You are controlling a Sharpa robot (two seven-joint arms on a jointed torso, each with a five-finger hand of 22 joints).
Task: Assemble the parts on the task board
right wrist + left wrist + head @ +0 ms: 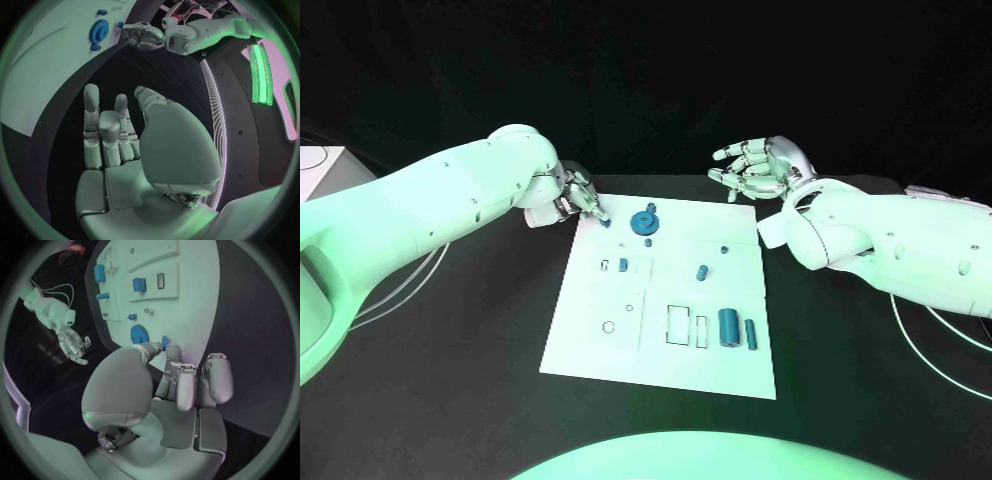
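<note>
My left arm (pixel 437 195) reaches in across the table, its hand (pixel 574 203) turned down with the fingertips (pixel 164 343) pinching a small blue piece (pixel 606 223) at the board's far corner. My right arm (pixel 891 240) is bent, forearm raised. My right hand (pixel 759 167) hangs above the table past the board's far edge, holding nothing, fingers (pixel 94 120) loosely apart and slightly curled, palm facing the left hand.
</note>
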